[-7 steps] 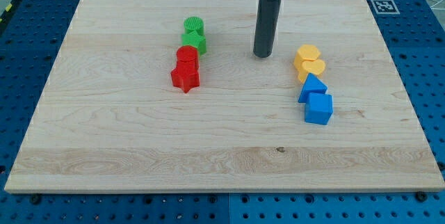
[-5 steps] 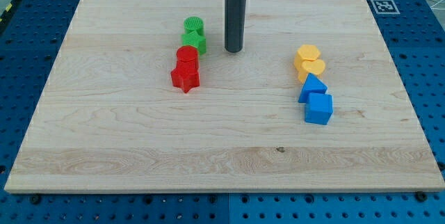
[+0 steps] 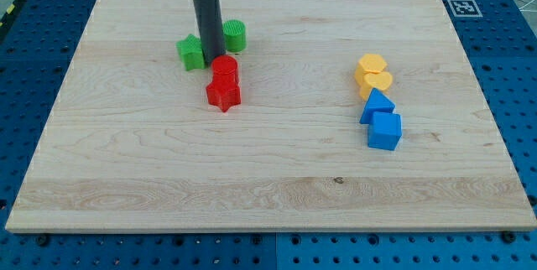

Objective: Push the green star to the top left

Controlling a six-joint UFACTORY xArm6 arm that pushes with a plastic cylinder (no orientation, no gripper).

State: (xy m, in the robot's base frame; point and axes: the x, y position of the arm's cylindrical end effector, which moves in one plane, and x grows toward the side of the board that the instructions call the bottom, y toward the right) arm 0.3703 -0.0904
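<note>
wooden board (image 3: 126,161) on a blue pegboard holds everything. our green star (image 3: 191,53) sits toward the view's upper left, touching my tip (image 3: 209,58) on its right; no fingers, just a bare rod holding nothing. green cylinder (image 3: 234,35) sits just right of the rod. red cylinder (image 3: 224,70) and red star (image 3: 223,94) lie just below; yellow and blue blocks sit well right.
</note>
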